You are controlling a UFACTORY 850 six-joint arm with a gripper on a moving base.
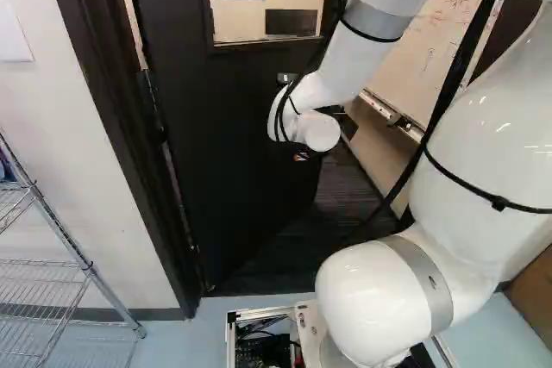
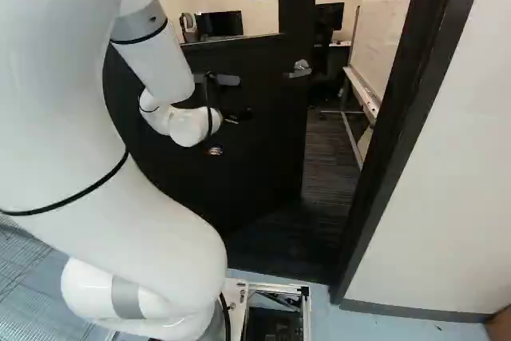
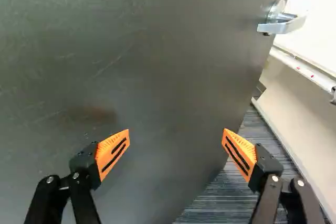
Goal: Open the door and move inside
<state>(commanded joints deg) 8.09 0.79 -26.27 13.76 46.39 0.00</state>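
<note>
Black flat door [image 3: 157,72] stands ajar; probably heavy and stiff, best pushed near its silver metal lever handle [image 3: 280,26]. Jaws stand released, wide apart.

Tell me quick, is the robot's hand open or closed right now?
Hand: open, its orange pads wide apart, holding nothing, in front of the door.

The white arm [image 1: 349,62] slopes down from the left base view's upper right, its wrist [image 1: 319,131] near the centre. The pincer [image 2: 223,136] has its fingers [image 3: 112,152] spread wide.
</note>
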